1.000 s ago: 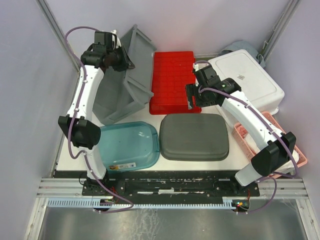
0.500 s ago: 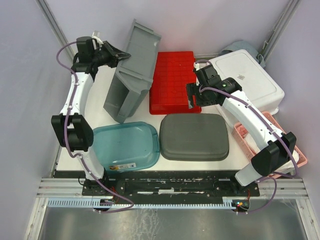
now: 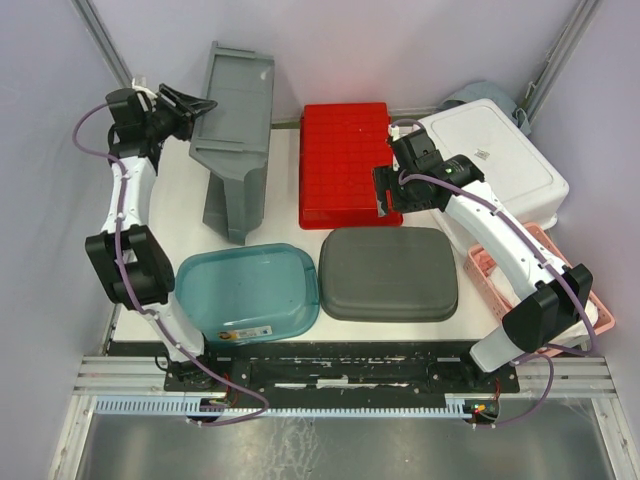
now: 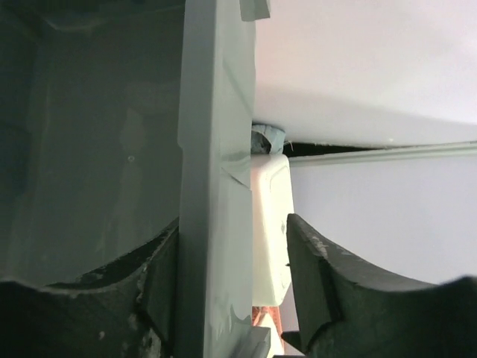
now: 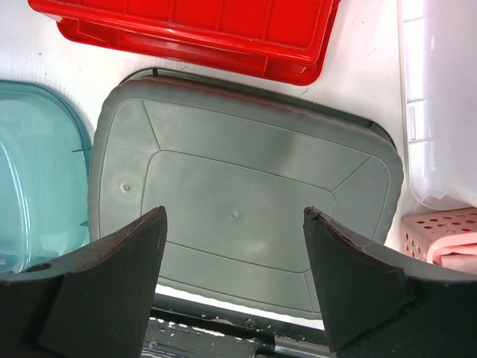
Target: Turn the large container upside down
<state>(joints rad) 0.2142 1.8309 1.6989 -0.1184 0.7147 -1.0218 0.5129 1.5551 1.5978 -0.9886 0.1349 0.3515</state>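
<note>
The large grey container [image 3: 235, 130] stands tipped up on its side at the back left, with its opening facing left. My left gripper [image 3: 193, 103] is at its upper left rim. In the left wrist view the rim wall [image 4: 212, 186] sits between the jaws of my left gripper [image 4: 232, 227]. The wall touches the left finger and a gap shows at the right finger. My right gripper [image 3: 381, 202] hangs open and empty over the table's middle. In its wrist view, my right gripper [image 5: 233, 212] is above a dark grey upturned tray [image 5: 238, 201].
A red upturned crate [image 3: 345, 165] lies right of the grey container. The dark grey tray [image 3: 388, 273] and a teal tub [image 3: 250, 290] lie in front. A white upturned tub [image 3: 492, 160] and a pink basket [image 3: 590, 300] are on the right. Enclosure walls stand close.
My left arm swung left and back, and the grey container tipped further and shifted left with it. The right arm has not moved.
</note>
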